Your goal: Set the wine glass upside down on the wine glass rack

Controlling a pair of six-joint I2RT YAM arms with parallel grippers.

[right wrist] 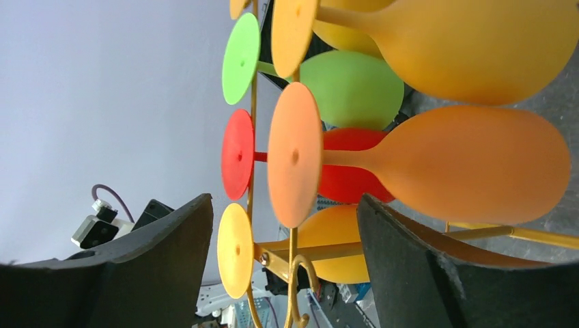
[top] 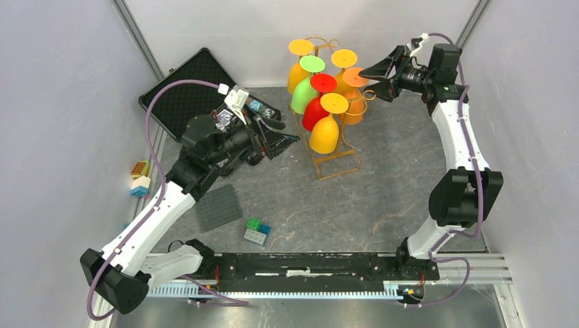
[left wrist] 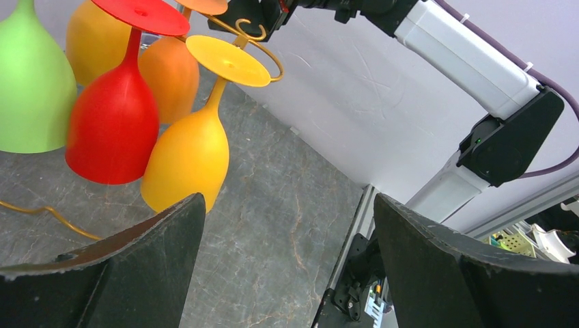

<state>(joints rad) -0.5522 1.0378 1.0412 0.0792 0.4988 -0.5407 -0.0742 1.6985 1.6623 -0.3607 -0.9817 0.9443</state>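
Observation:
The gold wire wine glass rack (top: 339, 171) stands at the back centre with several coloured glasses hanging upside down from it. An orange wine glass (top: 354, 104) hangs on its right side, foot up. My right gripper (top: 369, 80) is open right beside that foot. In the right wrist view the orange wine glass (right wrist: 471, 164) and a rack hook (right wrist: 300, 273) lie between the spread fingers (right wrist: 157, 253), which touch nothing. My left gripper (top: 287, 133) is open and empty to the left of the rack. Its wrist view shows red (left wrist: 113, 116) and yellow (left wrist: 188, 154) glasses ahead.
An open black case (top: 184, 89) lies at the back left. A grey studded plate (top: 218, 207) and green-blue blocks (top: 257, 231) sit in front of the left arm. More blocks (top: 140, 178) lie at the left wall. The arms' mounting rail (top: 307, 263) runs along the near edge.

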